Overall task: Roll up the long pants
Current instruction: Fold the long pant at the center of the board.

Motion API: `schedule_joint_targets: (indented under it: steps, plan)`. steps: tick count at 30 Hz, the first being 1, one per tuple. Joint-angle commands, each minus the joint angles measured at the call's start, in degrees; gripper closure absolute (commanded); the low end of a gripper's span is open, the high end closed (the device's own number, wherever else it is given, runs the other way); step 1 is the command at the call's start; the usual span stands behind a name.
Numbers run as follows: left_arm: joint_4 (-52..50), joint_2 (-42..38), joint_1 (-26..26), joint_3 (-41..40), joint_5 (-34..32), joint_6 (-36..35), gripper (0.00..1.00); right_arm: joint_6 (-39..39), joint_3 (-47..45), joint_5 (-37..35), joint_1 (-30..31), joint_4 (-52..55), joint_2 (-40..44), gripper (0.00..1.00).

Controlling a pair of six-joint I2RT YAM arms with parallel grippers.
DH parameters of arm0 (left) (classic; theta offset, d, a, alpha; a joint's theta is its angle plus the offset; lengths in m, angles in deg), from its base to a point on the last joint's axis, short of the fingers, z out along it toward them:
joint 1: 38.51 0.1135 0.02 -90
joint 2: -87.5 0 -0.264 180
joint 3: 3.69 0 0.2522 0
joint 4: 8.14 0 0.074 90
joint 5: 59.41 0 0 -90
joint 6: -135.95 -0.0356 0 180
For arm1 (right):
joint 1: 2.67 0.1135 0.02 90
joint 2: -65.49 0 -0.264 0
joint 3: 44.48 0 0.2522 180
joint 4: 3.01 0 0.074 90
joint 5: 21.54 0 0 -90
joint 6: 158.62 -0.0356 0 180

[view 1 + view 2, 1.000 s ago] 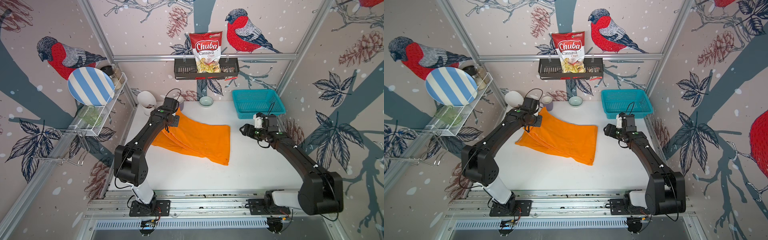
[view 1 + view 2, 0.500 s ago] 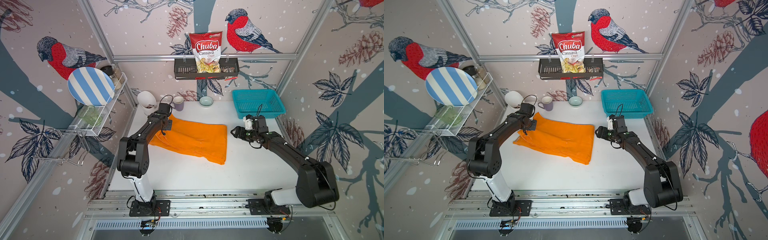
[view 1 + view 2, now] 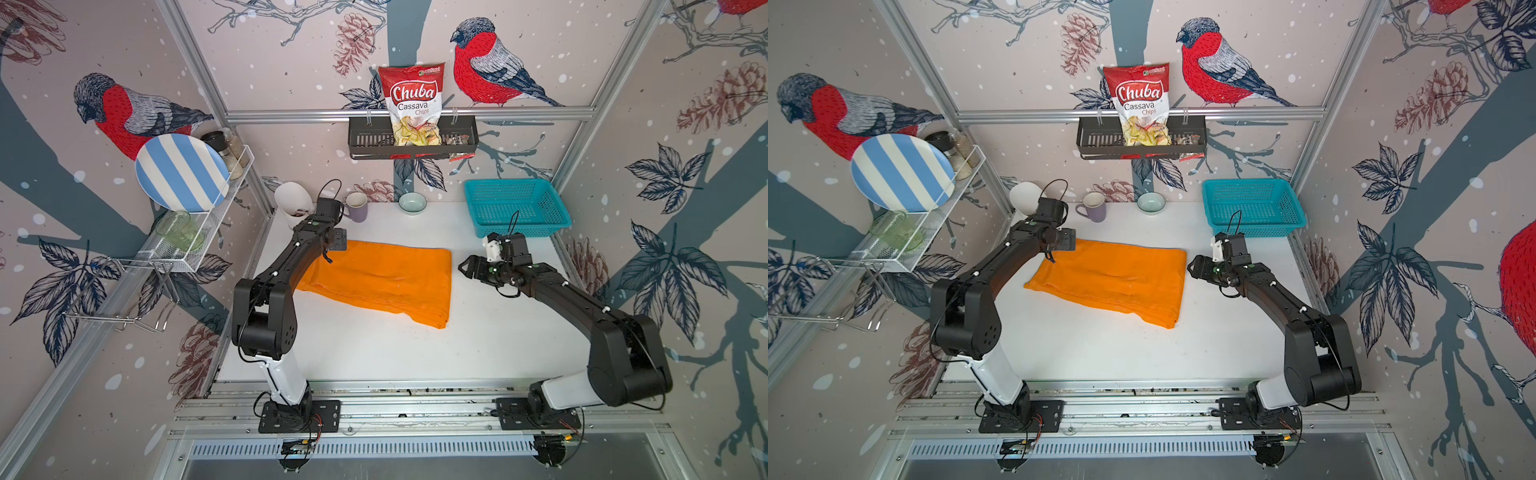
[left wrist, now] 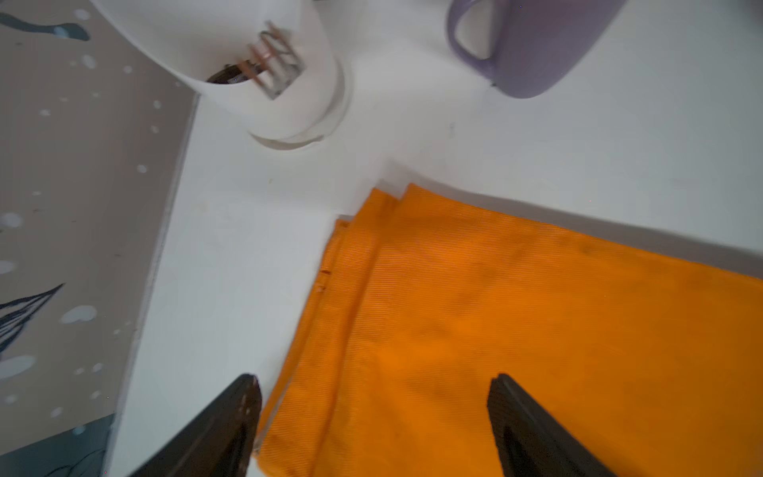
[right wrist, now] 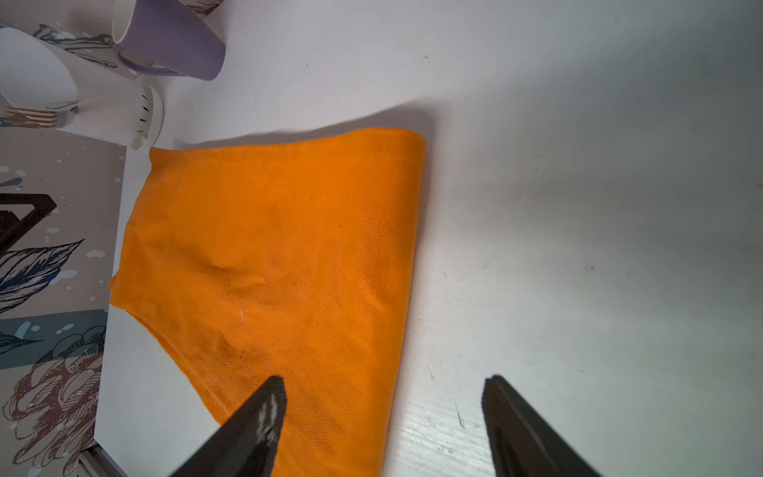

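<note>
Left gripper hangs over the far left corner of the long pants with its jaws spread wide, clasping nothing; in the left wrist view its two dark fingers stand well apart, one over bare table and the other over orange cloth; right gripper is likewise spread and empty, just right of the pants' right edge and pointing left toward it; the long pants lie folded flat in a rough rectangle on the white table, left of centre and toward the far side, with a smooth fold along the right and stacked loose edges at the left; no part of the cloth is rolled; just beyond the far left corner stand a white utensil holder with a fork in it and a purple mug; further right along the far edge sit a small pale bowl and a teal basket.
</note>
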Motion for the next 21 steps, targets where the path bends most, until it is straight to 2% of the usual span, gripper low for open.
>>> schedule_joint_targets:
  steps: [1,3,10,15,18,21]
  plan:
    - [3.63,-0.11,-2.37,-3.11,11.31,4.99,0.13,-0.58,0.76,2.67,0.64,-2.41,-2.01,0.21]
    - [7.51,0.07,-2.60,-6.94,14.24,7.15,0.15,-0.71,0.95,3.69,1.41,-3.13,-3.46,0.22]
    - [13.06,2.72,2.21,-16.40,13.81,12.10,0.18,1.89,6.90,3.84,3.69,-2.01,-10.29,0.23]
    - [14.45,4.24,2.48,-17.56,14.16,12.96,0.17,9.13,14.88,1.34,4.06,-0.01,-15.29,0.20]
    - [14.35,3.26,2.19,-17.48,14.75,13.81,0.17,12.09,21.01,3.06,4.31,1.91,-20.32,0.20]
    - [13.05,-0.49,0.37,-18.15,12.66,14.83,0.14,13.24,26.64,5.15,4.44,2.61,-25.29,0.20]
